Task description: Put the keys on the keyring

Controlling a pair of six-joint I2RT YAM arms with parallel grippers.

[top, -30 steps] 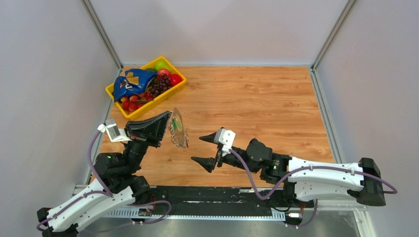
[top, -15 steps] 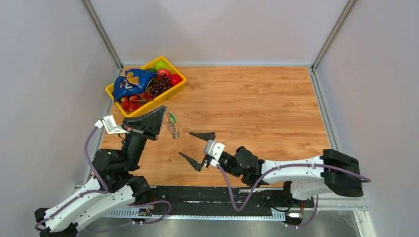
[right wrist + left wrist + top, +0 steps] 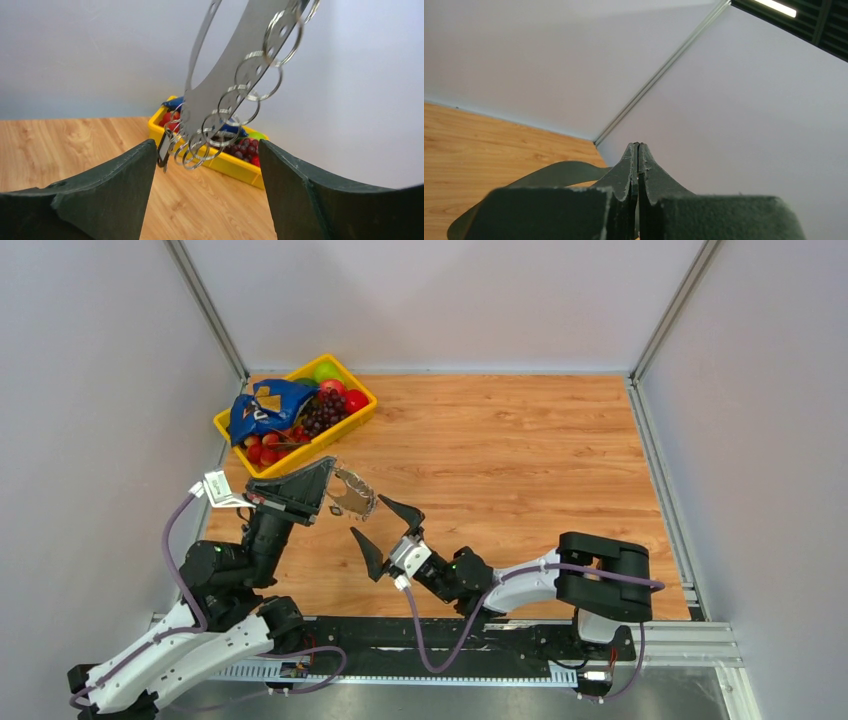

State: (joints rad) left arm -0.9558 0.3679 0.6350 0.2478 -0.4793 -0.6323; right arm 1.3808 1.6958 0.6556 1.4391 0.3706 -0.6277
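Observation:
The keyring [image 3: 352, 493], a flat grey band carrying several silver rings, hangs in the air off the tips of my left gripper [image 3: 330, 476], which is shut on it. In the left wrist view the left gripper [image 3: 638, 146] shows its jaws pressed together, with the dark blurred band [image 3: 554, 174] running off to the left. My right gripper [image 3: 384, 533] stands open just right of and below the keyring. From the right wrist, the keyring [image 3: 235, 65] dangles above and between the wide-apart jaws of the right gripper [image 3: 206, 145], touching neither. A small dark flat piece [image 3: 163, 145] hangs among the lowest rings; no keys are clearly distinguishable.
A yellow basket [image 3: 358, 420] of fruit with a blue bag stands at the back left, close behind the keyring; the basket [image 3: 240, 169] also appears past the rings in the right wrist view. Grey walls enclose the wooden table [image 3: 520, 450] on three sides.
My right arm has swung left and folded back, bringing its open gripper close under the keyring. The left gripper has shifted slightly and the keyring has turned.

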